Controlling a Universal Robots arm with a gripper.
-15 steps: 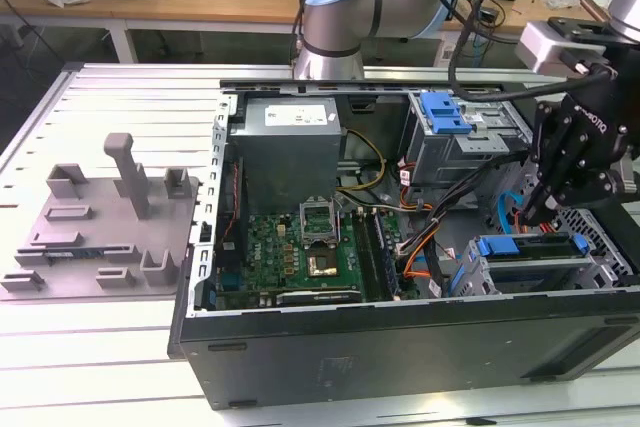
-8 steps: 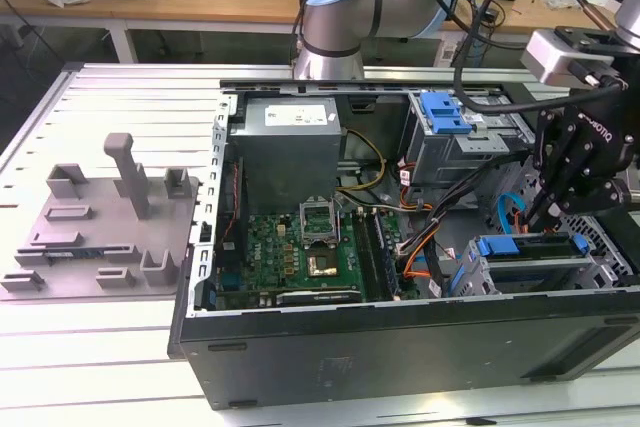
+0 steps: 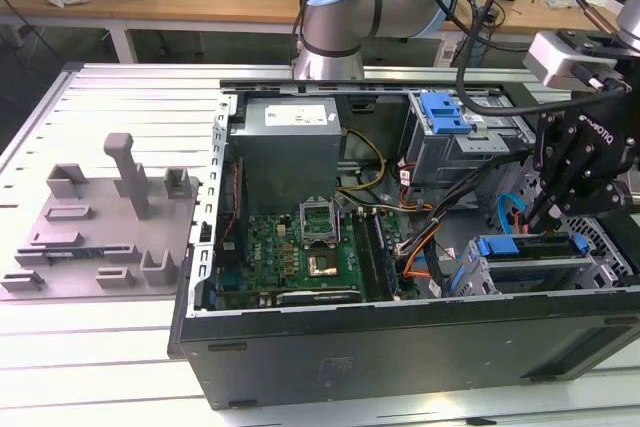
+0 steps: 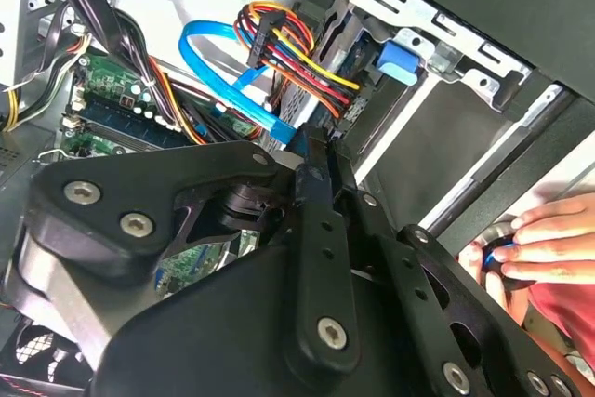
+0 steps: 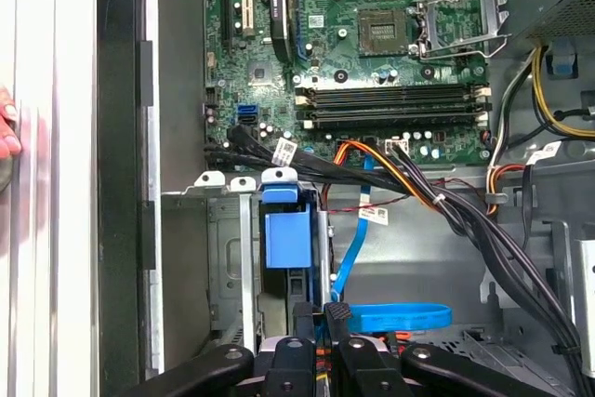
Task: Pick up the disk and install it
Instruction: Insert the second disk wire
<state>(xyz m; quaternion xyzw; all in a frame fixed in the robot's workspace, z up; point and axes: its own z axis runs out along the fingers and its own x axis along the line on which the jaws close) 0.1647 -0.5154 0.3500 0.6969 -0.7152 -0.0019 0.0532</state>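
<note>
You have one pincer (image 3: 530, 217), its jaws drawn narrow with the blue cable between them. One disk (image 3: 530, 245) sits in the cage (image 3: 480, 277) just below the fingertips; you can see its blue bracket, but its label is hidden. The first wrist view adds the bracket (image 5: 288, 234) seen from above. The second wrist view adds a hand (image 4: 548, 239) outside the case, partly cut off.
</note>
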